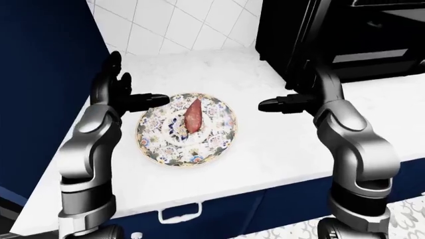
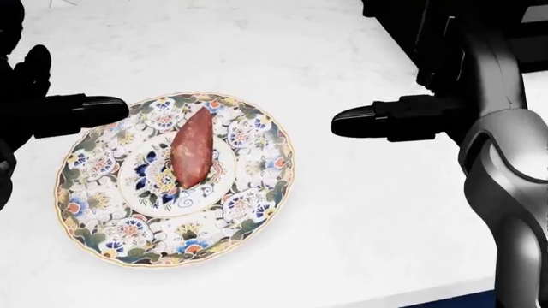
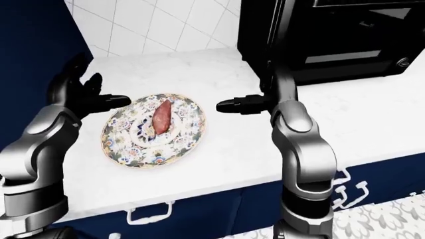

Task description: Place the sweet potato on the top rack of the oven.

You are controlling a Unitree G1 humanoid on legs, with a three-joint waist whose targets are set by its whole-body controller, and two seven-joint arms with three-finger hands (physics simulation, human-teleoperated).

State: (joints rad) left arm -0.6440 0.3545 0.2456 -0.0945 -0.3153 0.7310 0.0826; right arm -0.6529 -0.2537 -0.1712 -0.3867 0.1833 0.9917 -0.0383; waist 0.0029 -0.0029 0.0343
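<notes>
Oven: I've got the big black box at the top right of the right-eye view, standing on the white surface.
Tabletop: white marble under everything; navy drawer fronts with white handles run along its lower edge in the eye views.
Wall: white tiles at the top of the left-eye view, with a dark blue panel on the left.
Arms: both of mine reach in over the tabletop, one from each side, silver with black joints.
Plate: flowered, round, lying flat on the tabletop between my two hands, left of centre in the head view.
Left robot hand: fingers spread apart, nothing held; one finger points right, and its tip overlaps the plate's upper left rim in the head view.
Right robot hand: fingers apart as well, empty, pointing left, off the plate's right rim, and apart from it.
Sweet potato: reddish, long, lying on the middle of the plate, its narrow tip toward the top of the head view; neither hand touches it.
</notes>
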